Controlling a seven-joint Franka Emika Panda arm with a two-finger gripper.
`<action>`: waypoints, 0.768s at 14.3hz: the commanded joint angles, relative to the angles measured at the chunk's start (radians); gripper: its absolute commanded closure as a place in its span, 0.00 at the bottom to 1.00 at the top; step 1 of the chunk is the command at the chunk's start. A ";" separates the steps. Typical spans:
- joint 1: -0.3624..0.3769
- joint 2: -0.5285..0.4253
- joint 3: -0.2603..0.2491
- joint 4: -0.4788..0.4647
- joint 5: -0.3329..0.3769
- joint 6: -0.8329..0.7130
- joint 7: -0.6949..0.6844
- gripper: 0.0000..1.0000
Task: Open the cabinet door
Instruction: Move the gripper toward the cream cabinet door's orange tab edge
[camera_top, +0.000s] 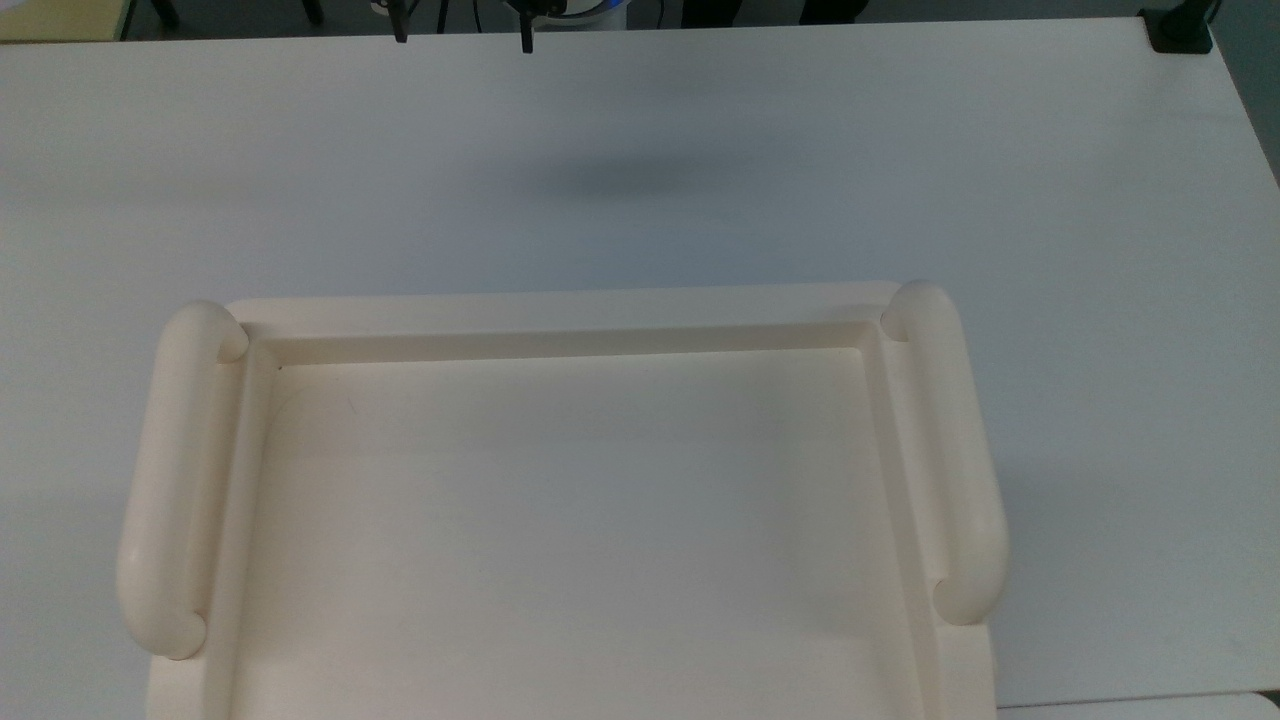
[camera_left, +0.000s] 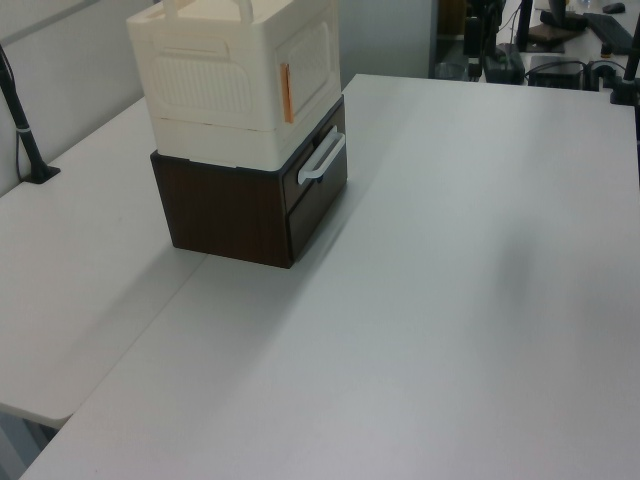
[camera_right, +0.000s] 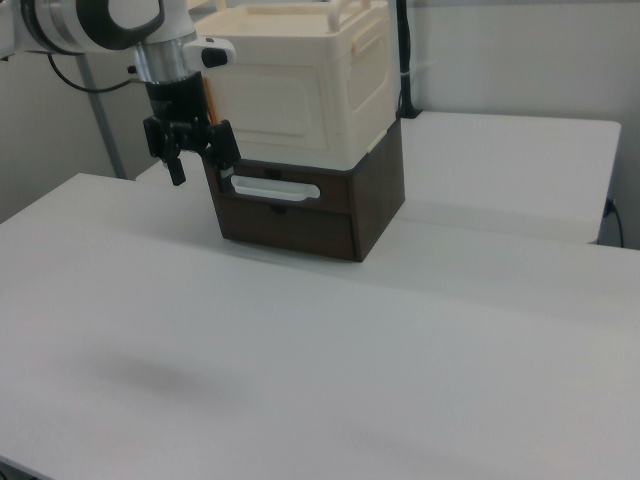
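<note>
Cabinet door (camera_right: 275, 100) on the cabinet (camera_right: 335, 90) closed, untouched; gripper (camera_right: 192, 152) spread wide, empty, hovering near; whole opening left.

Cabinet (camera_right: 310, 85): stacked on drawer unit (camera_right: 320, 210), which stands on desk (camera_right: 300, 360). Cabinet door (camera_right: 282, 100): front face, above drawer handle (camera_right: 275, 189). Tool (camera_right: 200, 160): at the right view's left of the handle, above desk.
</note>
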 joint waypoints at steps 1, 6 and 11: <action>-0.009 -0.019 0.008 -0.014 0.018 0.017 0.015 0.00; -0.009 -0.016 0.006 -0.014 0.021 0.020 0.009 0.00; 0.005 0.062 0.014 0.063 0.034 0.234 0.027 0.00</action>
